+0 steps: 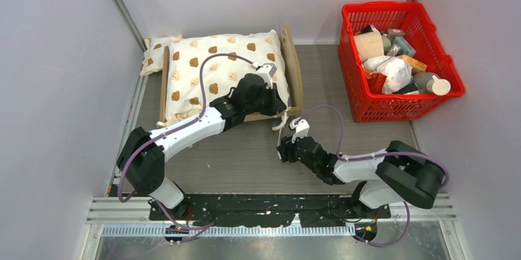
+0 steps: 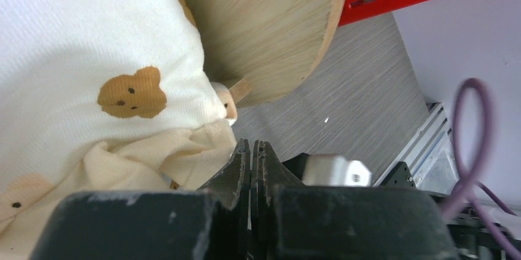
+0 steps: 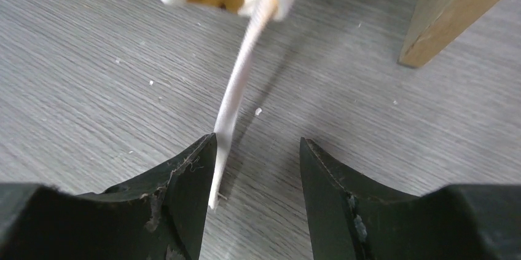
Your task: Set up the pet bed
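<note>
The pet bed (image 1: pixel 293 66) stands at the back left, its light-wood arched headboard (image 2: pixel 270 20) on the right end. A cream bear-print cushion (image 1: pixel 209 69) covers it, and a small bear-print pillow (image 1: pixel 153 54) lies off its left end. My left gripper (image 1: pixel 278 107) hovers over the cushion's near right corner; in the wrist view it (image 2: pixel 253 146) is shut beside the ruffle (image 2: pixel 153 155), nothing seen between its fingers. My right gripper (image 3: pixel 258 149) is open low over the floor. A white cushion tie (image 3: pixel 236 94) hangs against its left finger (image 3: pixel 184 180).
A red basket (image 1: pixel 451 63) full of packets and bottles stands at the back right. A wooden bed leg (image 3: pixel 454 8) is just ahead and right of the right gripper. Grey walls close in both sides and the back. Bare grey floor lies between bed and basket.
</note>
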Robot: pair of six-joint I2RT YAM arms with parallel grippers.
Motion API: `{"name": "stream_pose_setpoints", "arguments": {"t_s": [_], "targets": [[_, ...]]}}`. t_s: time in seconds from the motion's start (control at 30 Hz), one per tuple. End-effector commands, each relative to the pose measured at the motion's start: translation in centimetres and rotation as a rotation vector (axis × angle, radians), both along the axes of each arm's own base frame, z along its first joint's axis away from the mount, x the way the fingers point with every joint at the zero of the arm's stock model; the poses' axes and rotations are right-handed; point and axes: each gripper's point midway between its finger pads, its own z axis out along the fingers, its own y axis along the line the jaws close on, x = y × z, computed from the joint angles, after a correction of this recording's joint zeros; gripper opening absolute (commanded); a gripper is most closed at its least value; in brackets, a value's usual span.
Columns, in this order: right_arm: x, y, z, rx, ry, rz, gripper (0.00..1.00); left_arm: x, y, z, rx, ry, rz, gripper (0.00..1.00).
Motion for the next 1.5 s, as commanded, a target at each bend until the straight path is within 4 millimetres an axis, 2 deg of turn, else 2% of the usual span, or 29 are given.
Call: {"name": "stream_pose_setpoints", "arguments": {"t_s": [0.0,0.07,0.1,0.13,0.17,0.2,0.3,0.37,0.43,0.5,0.6,0.7,0.77,0.83,1.0,1.07,1.17,1.23,1.27,1.3,1.37,1.4,1.47], "targets": [[1.4,2.0,0.6,0.107,-0.007,-0.053,0.57,0.8,-0.6,4.7,-0.127,-0.119,0.011,0.00],[1.2,2.1,-0.2,0.108,0.014,-0.055,0.49,1.2,-0.6,5.2,-0.133,-0.146,0.022,0.00],[1.1,2.1,-0.4,0.113,0.029,-0.063,0.34,1.5,-0.6,5.5,-0.135,-0.164,0.029,0.00],[0.9,1.8,-0.7,0.105,0.040,-0.069,0.27,2.0,-0.5,5.8,-0.139,-0.181,0.041,0.00],[0.8,1.6,-0.4,0.116,0.042,-0.076,0.11,2.4,-0.4,6.2,-0.148,-0.201,0.052,0.00],[0.5,0.7,-0.7,0.099,0.049,-0.094,0.07,3.0,-0.3,6.7,-0.163,-0.223,0.067,0.00],[1.0,-2.3,-0.8,0.077,0.048,-0.251,0.05,4.7,-0.3,8.9,-0.225,-0.324,0.100,0.00],[1.4,-3.7,-0.5,0.065,0.035,-0.316,0.05,5.8,-0.3,9.7,-0.222,-0.366,0.121,0.00],[2.2,-3.7,0.8,0.068,-0.001,-0.330,0.05,6.6,-0.7,10.0,-0.217,-0.377,0.122,0.00],[2.8,-4.2,1.2,0.033,-0.012,-0.362,0.05,7.0,-0.8,10.2,-0.225,-0.382,0.127,0.00],[3.1,-5.8,0.8,-0.010,0.009,-0.441,0.05,7.6,-0.1,10.5,-0.237,-0.385,0.162,0.00],[3.2,-7.7,0.7,-0.032,0.008,-0.533,0.05,8.0,0.7,11.1,-0.251,-0.398,0.183,0.00],[2.6,-9.8,-0.4,-0.082,0.027,-0.614,0.05,8.0,1.0,12.0,-0.264,-0.415,0.188,0.00],[2.2,-11.1,-0.6,-0.072,0.030,-0.682,0.05,7.9,1.3,12.7,-0.268,-0.424,0.190,0.00],[1.4,-13.6,-0.1,-0.028,0.002,-0.785,0.05,7.7,2.6,13.9,-0.254,-0.459,0.220,0.00],[1.2,-14.0,-0.3,-0.023,0.009,-0.805,0.05,7.6,3.2,14.5,-0.260,-0.480,0.235,0.00],[1.3,-13.7,-0.4,-0.013,0.019,-0.814,0.05,6.7,3.6,16.1,-0.309,-0.522,0.218,0.00],[1.9,-11.9,0.0,0.020,0.008,-0.723,0.05,5.5,2.9,17.2,-0.353,-0.526,0.155,0.00],[2.5,-10.5,0.9,0.095,-0.019,-0.667,0.05,5.0,2.5,17.3,-0.365,-0.511,0.122,0.00],[2.3,-8.6,1.6,0.092,-0.022,-0.535,0.05,4.6,2.0,17.2,-0.374,-0.494,0.096,0.00],[2.5,-5.8,3.9,0.124,-0.059,-0.376,0.16,4.0,1.1,16.3,-0.386,-0.458,0.049,0.00],[2.6,-5.4,4.6,0.112,-0.082,-0.334,0.30,3.9,0.9,15.7,-0.387,-0.443,0.040,0.00],[2.5,-4.0,6.0,0.102,-0.138,-0.224,0.46,3.8,0.6,14.5,-0.389,-0.420,0.035,0.00]]}}
